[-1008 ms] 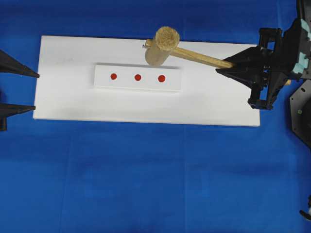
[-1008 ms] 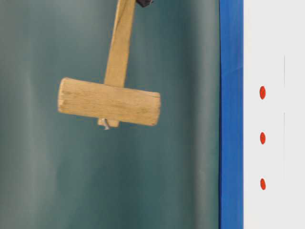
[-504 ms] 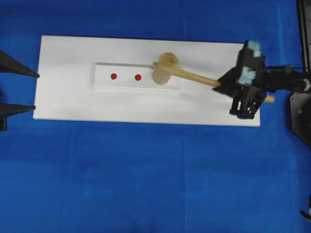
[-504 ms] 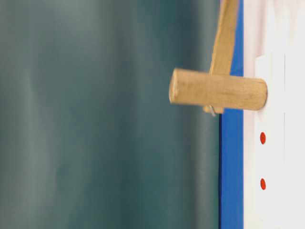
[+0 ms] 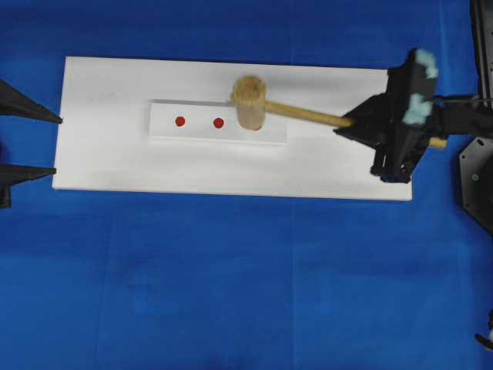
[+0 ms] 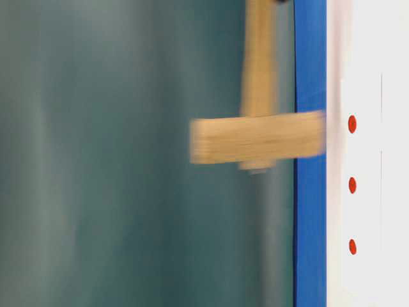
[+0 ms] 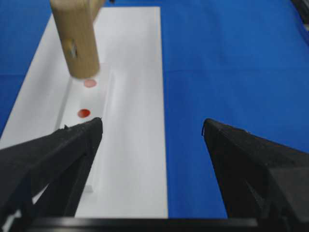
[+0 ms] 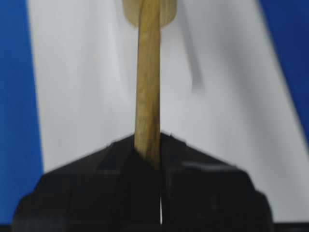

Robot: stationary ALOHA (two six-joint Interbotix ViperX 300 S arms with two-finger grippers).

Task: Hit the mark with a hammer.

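My right gripper (image 5: 348, 123) is shut on the handle of the wooden hammer (image 5: 249, 101), as the right wrist view shows close up: gripper (image 8: 153, 145), hammer handle (image 8: 147, 77). The hammer's head hangs over the right end of the white raised strip (image 5: 199, 132) and hides the mark from above. In the table-level view the blurred hammer head (image 6: 255, 137) stands a short gap off the mark (image 6: 352, 124). Two smaller red dots (image 5: 180, 121) (image 5: 219, 122) lie to its left. My left gripper (image 5: 58, 145) is open at the board's left edge, with nothing in it (image 7: 152, 123).
The strip sits on a flat white board (image 5: 115, 162), which lies on a blue cloth (image 5: 231, 277). The right arm's black body (image 5: 477, 169) stands at the right edge.
The hammer came down from its raised position onto the mark half a second ago, and its head has since lifted a little off it. The left gripper has stayed still.
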